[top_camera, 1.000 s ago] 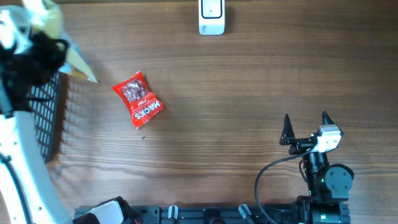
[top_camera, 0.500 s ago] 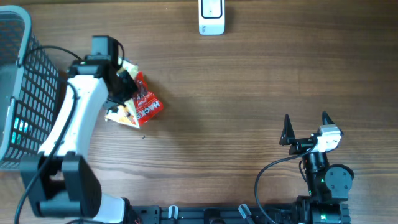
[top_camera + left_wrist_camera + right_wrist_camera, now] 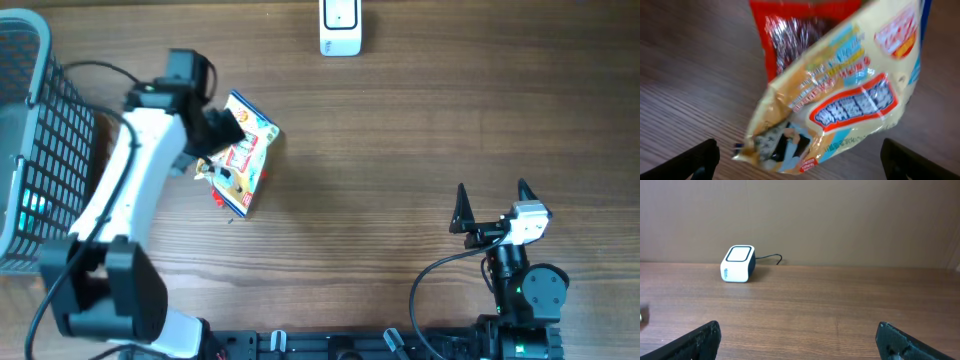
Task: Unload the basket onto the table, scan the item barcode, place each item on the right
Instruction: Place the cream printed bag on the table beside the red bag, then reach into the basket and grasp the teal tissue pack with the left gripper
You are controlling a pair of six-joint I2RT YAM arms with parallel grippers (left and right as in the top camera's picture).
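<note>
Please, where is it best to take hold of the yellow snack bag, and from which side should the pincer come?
Probably the end of the yellow snack bag nearer the scanner, from above, with the left pincer across its narrow width. The bag lies flat, partly over the red packet, and that end seems clear of it.

Cream snack bag (image 3: 840,105) lies blurred over red packet (image 3: 790,35) on wooden tabletop (image 3: 685,75). Pincer (image 3: 800,157) fingers spread wide.
</note>
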